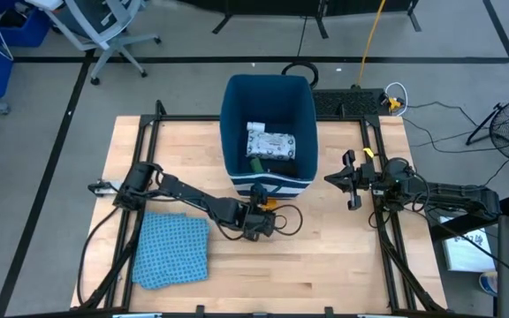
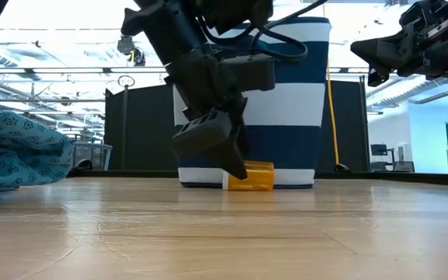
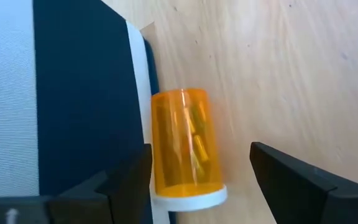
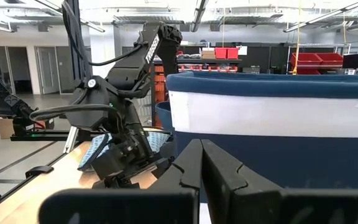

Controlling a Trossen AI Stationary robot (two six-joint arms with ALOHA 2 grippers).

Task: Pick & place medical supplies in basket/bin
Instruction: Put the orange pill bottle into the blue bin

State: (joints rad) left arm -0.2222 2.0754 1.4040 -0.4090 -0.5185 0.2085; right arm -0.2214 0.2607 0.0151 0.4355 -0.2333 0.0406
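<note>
A small translucent orange plastic pill bottle with a white cap [image 3: 188, 149] lies on its side on the light wooden table [image 1: 343, 265], touching or nearly touching the near wall of the large deep dark-blue rectangular bin with a white stripe at its base [image 1: 307, 97]. It looks light and rigid, with a smooth round wall that would likely roll or slip under a poor pinch; a few small yellowish pieces show through the plastic. The best hold is probably across the barrel at mid-length, one finger on each side, though the bin wall crowds the far side and leaves little room there.

The left end effector [image 3: 201, 171] hangs low over the bottle with its two dark fingers spread wide, one on either side of the cap end, gripping nothing. Inside the bin lie a flat white grey-printed packet [image 1: 272, 141] and a dark green item beside it; what else sits deeper is hidden by the walls. From above, the arm covers most of the bottle.

The right end effector [image 1: 353, 181] waits raised at the right of the bin, fingers pressed together and empty. A crumpled blue patterned cloth [image 1: 173, 249] rests near the left edge.
</note>
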